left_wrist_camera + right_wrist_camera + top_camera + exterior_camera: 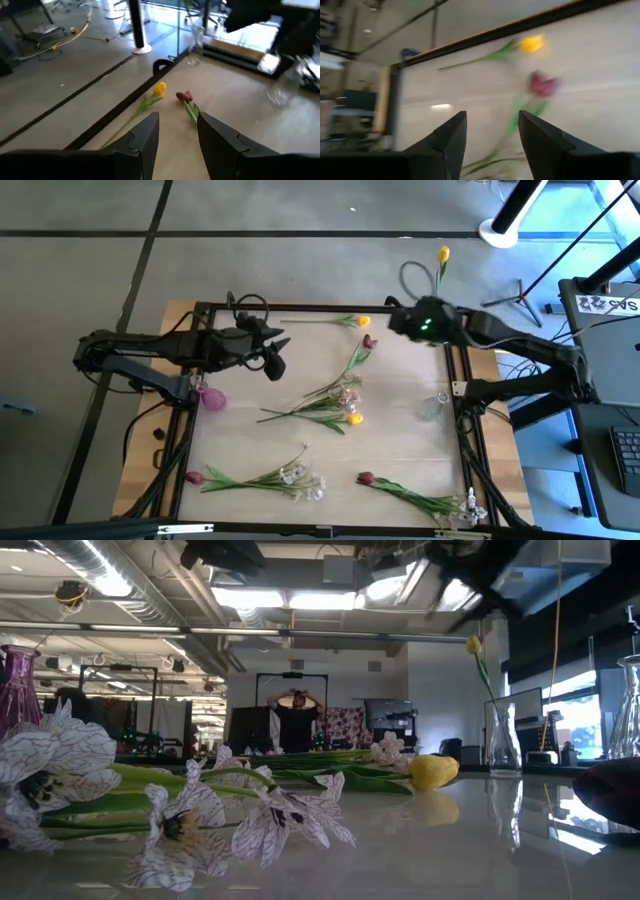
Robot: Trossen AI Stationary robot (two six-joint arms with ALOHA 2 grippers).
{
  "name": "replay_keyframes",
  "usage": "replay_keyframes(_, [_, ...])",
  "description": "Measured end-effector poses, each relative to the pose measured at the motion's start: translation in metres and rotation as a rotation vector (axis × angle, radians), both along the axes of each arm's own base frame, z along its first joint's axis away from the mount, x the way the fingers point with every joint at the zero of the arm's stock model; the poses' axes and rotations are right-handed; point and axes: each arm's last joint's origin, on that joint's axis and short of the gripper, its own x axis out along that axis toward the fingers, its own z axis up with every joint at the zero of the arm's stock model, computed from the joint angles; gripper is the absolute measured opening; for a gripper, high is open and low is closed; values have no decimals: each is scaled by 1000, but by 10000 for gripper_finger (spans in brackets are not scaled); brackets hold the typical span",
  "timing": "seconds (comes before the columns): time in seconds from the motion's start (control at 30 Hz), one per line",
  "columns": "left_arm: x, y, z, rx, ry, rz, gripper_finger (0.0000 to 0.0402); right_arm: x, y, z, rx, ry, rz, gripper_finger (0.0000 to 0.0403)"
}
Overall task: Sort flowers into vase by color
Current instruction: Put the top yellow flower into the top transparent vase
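Both tools hung open and empty — the left tool (272,352), the right tool (397,323); the tangled artificial yellow and dark red tulips (345,395) risked lifting together.

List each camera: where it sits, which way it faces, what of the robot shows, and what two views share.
High view: overhead, straight down on the table; both arms show.
Low view: table height, looking level across flowers into the room; arm parts overhead.
Left wrist view: on the left arm, past the open left gripper toward the far edge.
Right wrist view: on the right arm, past the open right gripper.
Shared: both wrist views show the yellow tulip beside the dark red tulip.
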Motion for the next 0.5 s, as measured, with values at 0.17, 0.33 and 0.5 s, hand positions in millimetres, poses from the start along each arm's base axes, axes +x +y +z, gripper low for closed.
replay_keyframes(0.17, [-2, -17, -2, 22, 46, -83, 131, 55, 6, -21, 57, -138, -70, 179])
replay_keyframes(0.33, [-6, -33, -7, 28, 106, -151, 131, 100, -3, -54, 168, -262, -213, 179])
replay_keyframes(0.5, [-11, -48, -12, 8, 153, -197, 131, 120, -23, -93, 254, -274, -424, 179])
